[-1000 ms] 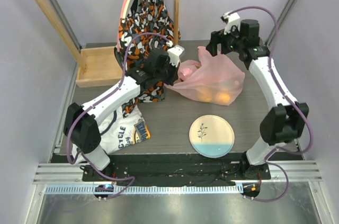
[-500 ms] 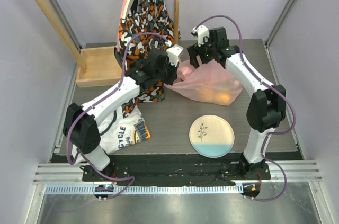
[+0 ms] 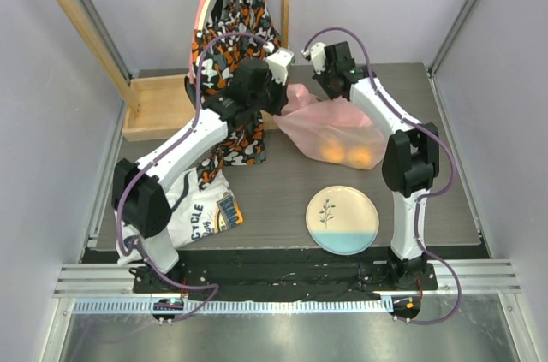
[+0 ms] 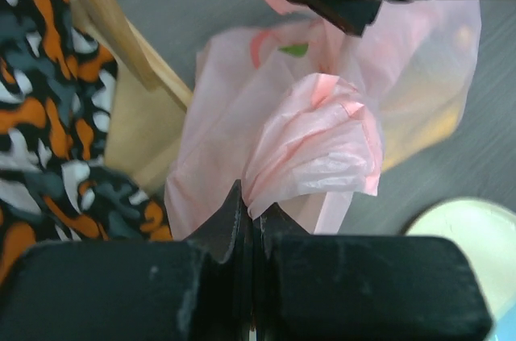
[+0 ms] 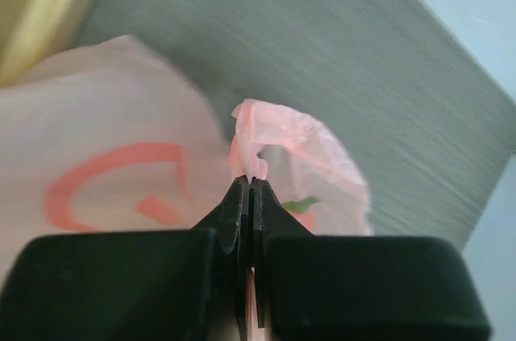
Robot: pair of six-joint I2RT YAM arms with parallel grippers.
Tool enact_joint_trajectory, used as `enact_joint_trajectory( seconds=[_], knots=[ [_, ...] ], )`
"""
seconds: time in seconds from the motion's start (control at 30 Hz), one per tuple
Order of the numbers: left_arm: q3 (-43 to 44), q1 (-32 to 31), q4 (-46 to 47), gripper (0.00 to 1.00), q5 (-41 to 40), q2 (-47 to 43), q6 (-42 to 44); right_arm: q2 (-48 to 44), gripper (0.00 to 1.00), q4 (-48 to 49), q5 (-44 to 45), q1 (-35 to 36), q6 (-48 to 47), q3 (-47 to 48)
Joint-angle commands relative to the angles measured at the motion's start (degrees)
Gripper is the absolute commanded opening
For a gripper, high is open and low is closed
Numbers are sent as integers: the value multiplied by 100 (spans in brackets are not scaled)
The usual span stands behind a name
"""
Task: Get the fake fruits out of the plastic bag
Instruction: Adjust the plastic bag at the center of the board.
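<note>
The pink plastic bag (image 3: 336, 127) lies at the back middle of the table, and two yellowish fake fruits (image 3: 330, 150) glow through its thin skin. My left gripper (image 3: 279, 98) is shut on a bunched fold at the bag's left rim (image 4: 306, 147). At the bag's back edge, my right gripper (image 3: 330, 78) is shut on another pinch of the plastic bag (image 5: 250, 135). A green piece (image 5: 302, 204) shows through the film beside the right jaws, and the same green piece (image 4: 294, 50) shows in the left wrist view. The other fruits are hidden inside.
A cream-and-blue plate (image 3: 342, 218) sits in front of the bag. An orange-black-white garment (image 3: 233, 32) hangs from the wooden rack (image 3: 77, 15), whose base tray (image 3: 158, 109) is at the back left. A white printed T-shirt (image 3: 195, 208) lies at the front left.
My right arm swung in from the right back corner to the bag's rim and its jaws closed on the plastic. My left gripper kept its hold and shifted slightly back.
</note>
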Motion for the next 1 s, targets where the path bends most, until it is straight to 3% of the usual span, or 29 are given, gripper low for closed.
enact_joint_trajectory(
  seconds=[0.0, 0.1, 0.13, 0.2, 0.27, 0.33, 0.37, 0.43, 0.5, 0.6, 0.73, 0.83, 0.87, 0.9, 0.93, 0.97],
  knots=[
    [1251, 92, 476, 0, -30, 731, 52, 192, 1, -294, 212, -561, -86, 1790],
    [1870, 206, 1211, 0, 328, 1390, -192, 693, 1, -356, -51, -1035, 151, 3324],
    [2002, 293, 1849, 0, 452, 1583, -376, 842, 1, -295, -148, -1150, 213, 3623],
    [2983, 277, 1988, 0, 236, 2303, -466, 818, 1, 82, -306, -1396, 319, 4047],
    [3974, 215, 2303, 0, -2, 2821, -108, 406, 1, 633, -473, -1554, 372, 3708],
    [4427, 189, 2672, 0, -363, 3008, 131, -285, 1, 1196, -500, -1608, 450, 3181],
    [4742, 197, 2725, 0, -616, 3061, 236, -551, 1, 1356, -500, -1643, 512, 2508],
    [4737, 215, 2797, 0, -706, 2939, 377, -1157, 1, 1812, -596, -1722, 714, 1670],
    [4404, 215, 2456, 0, -672, 2607, 308, -2158, 1, 2095, -693, -1748, 689, 212],
    [3325, 276, 2033, 0, 12, 1870, -130, -3592, 1, 2597, -852, -1740, 662, -1924],
    [501, 312, 2154, 0, 821, 649, -404, -5068, 1, 1581, -590, -1740, 698, -4250],
    [-926, 312, 2111, 0, 1296, 14, -667, -6036, 1, 1176, -219, -1740, 584, -5344],
    [-1176, 294, 2050, 0, 1376, -101, -677, -6186, 5, 1008, -262, -1740, 452, -5809],
    [-1396, 303, 2032, 7, 1429, -164, -703, -6301, 12, 885, -272, -1748, 347, -5935],
    [-1738, 303, 2032, 12, 1438, -234, -834, -6415, 35, 640, -289, -1740, 363, -6006],
    [-1854, 303, 2032, 16, 1490, -313, -870, -6416, 43, 463, -533, -1740, 372, -5920]
  ],
)
